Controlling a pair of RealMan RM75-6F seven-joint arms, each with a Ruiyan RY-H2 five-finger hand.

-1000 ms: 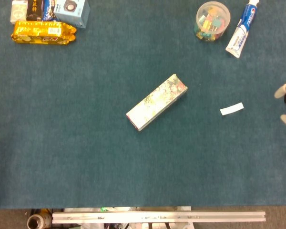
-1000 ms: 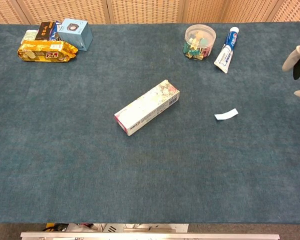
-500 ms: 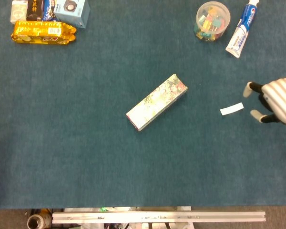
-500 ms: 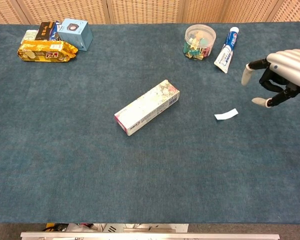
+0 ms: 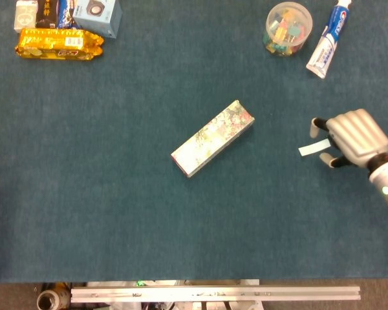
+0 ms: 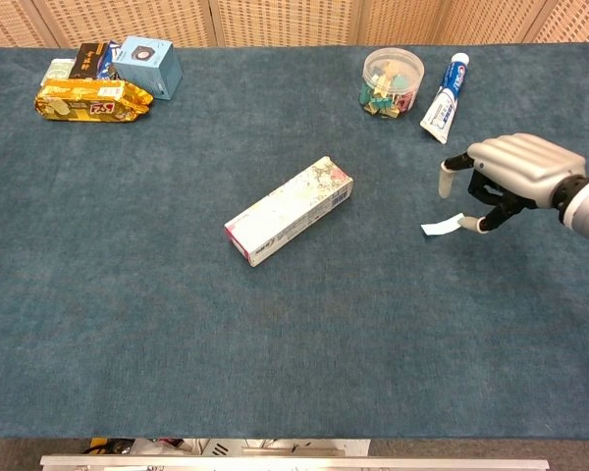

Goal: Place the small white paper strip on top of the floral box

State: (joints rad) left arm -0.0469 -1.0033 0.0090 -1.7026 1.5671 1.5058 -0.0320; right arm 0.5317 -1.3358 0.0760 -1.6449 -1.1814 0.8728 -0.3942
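A long, narrow floral box (image 5: 212,138) of printed card lies flat and slantwise on the teal, felt-like table cover (image 5: 116,213), its patterned top face up. To the right of the box, well apart from it, the small white paper strip (image 5: 312,148) lies flat on the cloth, a thin rectangle tilted slightly. Just right of the strip hovers the right hand (image 5: 350,137), ribbed silvery plastic over dark joints, with pale fingertips (image 6: 446,183) spread above and around the strip's right end; the fingers are apart and hold nothing, and whether any tip touches the paper cannot be told. Beyond the box to the upper right stand a clear round tub of coloured clips (image 5: 288,28) and a white and blue toothpaste tube (image 5: 328,39). Far to the box's upper left sit a shiny gold snack packet (image 5: 58,43) and a pale blue carton (image 5: 99,14). The left hand is out of both views.
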